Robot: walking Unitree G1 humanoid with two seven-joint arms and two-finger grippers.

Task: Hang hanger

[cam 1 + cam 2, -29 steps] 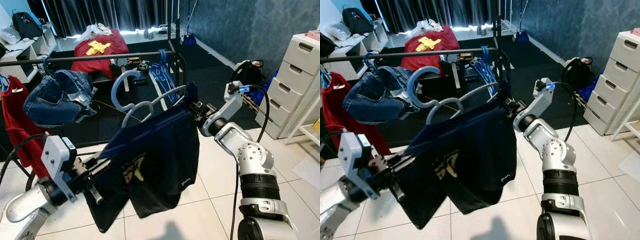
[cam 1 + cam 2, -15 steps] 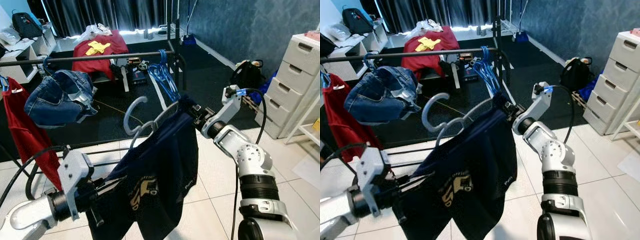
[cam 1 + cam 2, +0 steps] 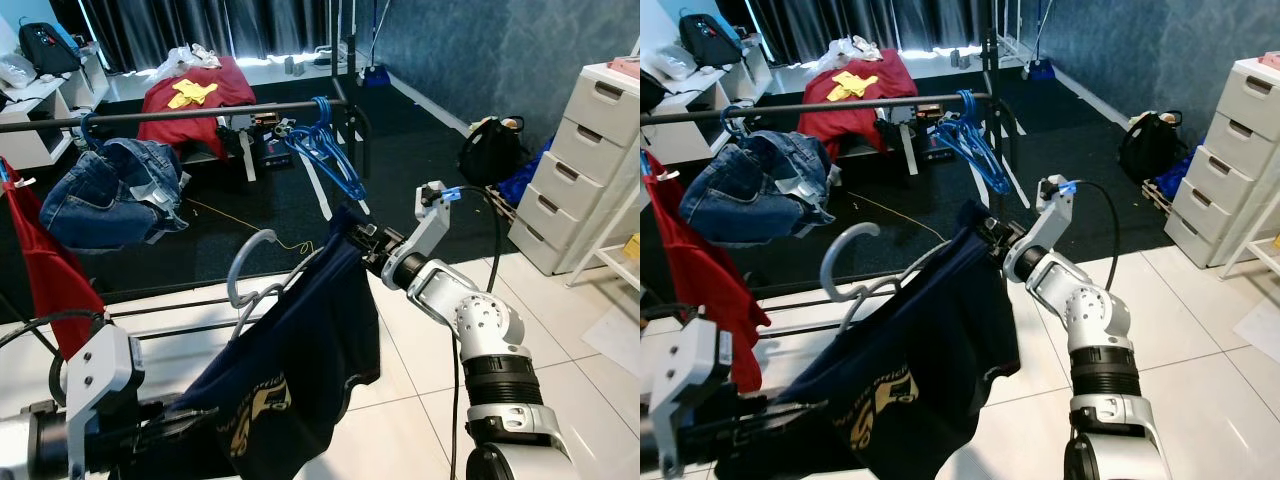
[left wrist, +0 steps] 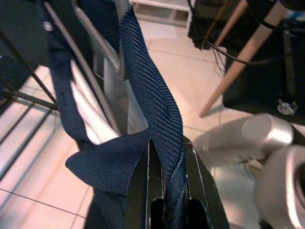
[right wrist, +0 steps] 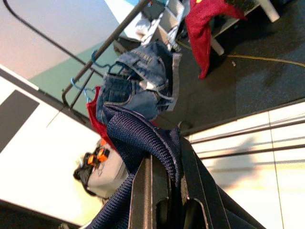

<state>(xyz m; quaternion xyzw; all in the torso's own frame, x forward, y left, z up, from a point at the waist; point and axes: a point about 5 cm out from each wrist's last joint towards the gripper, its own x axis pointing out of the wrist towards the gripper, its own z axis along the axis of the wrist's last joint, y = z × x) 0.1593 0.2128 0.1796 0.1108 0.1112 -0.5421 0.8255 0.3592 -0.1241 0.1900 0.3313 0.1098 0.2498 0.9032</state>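
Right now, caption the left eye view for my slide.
Both grippers, left and right, hold a navy shirt on a grey hanger before the rail.

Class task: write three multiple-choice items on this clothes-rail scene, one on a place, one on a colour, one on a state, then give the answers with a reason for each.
1. Where do the denim shorts hang?
A. on the black clothes rail
B. on the white drawer unit
C. in the left claw

2. What colour is the garment stretched between the two claws?
A. red
B. navy blue
C. yellow

3. What is the state of the right claw?
A. open, holding nothing
B. shut on a bunch of blue hangers
C. shut on the navy garment

Answers:
1 A: a hanger hooks the shorts over the rail.
2 B: the cloth is dark blue in both eye views.
3 C: the right wrist view shows navy cloth pinched between the black fingers.
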